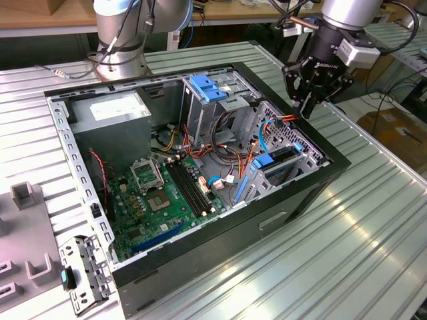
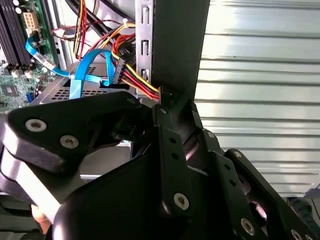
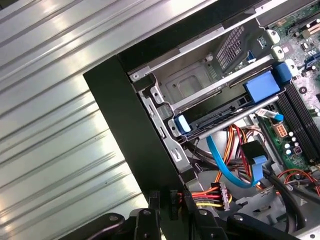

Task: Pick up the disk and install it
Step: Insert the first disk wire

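Observation:
The disk [image 1: 279,167], a flat drive framed by blue carrier rails, sits slotted in the grey drive cage at the front corner of the open computer case [image 1: 220,237]. In the first wrist view the disk [image 3: 225,109] lies edge-on in its bay between two blue rail tabs. My black gripper [image 1: 308,109] hangs just above the case's rim beside that cage, partly open with nothing in it. In the first wrist view the gripper [image 3: 172,217] hovers over red and yellow power wires [image 3: 212,192]. The second wrist view shows its black fingers [image 2: 167,150] against the case wall.
A green motherboard [image 1: 163,200], a grey power supply [image 1: 110,113] and a second cage with a blue latch [image 1: 208,88] fill the case. Loose blue and coloured cables [image 1: 227,150] cross the middle. Ribbed metal tabletop [image 1: 347,247] surrounds the case. A grey fixture [image 1: 27,233] lies at the exterior view's left.

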`<state>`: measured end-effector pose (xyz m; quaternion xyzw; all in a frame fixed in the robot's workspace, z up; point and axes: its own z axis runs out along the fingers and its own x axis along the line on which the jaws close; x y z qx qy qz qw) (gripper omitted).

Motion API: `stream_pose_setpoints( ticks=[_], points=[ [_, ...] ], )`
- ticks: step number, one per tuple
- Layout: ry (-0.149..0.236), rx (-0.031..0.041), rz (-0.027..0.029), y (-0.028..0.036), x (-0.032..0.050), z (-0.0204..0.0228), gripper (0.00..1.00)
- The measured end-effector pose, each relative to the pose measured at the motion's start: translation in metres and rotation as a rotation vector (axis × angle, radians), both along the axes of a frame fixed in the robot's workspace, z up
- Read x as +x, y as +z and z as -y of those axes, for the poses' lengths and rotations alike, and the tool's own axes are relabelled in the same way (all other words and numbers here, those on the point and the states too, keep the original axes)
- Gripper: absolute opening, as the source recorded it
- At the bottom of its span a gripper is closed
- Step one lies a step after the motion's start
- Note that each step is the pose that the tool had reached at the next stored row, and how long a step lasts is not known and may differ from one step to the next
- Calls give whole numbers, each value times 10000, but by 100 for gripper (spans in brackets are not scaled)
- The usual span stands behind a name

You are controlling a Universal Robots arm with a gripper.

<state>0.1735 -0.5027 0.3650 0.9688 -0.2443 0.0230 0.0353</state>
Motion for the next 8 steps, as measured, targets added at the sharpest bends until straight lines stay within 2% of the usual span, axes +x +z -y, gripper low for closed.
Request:
stream_pose_setpoints(
  ticks=[3,4,5,6,8],
  points=[
    [14,1,1,-1,0,0,31],
    [17,-32,1,38,0,-1,17],
    [18,-95,1,111,0,-3,17],
    [18,-128,1,122,0,-4,17],
    [18,-142,0,121,0,-4,17]
  ],
)
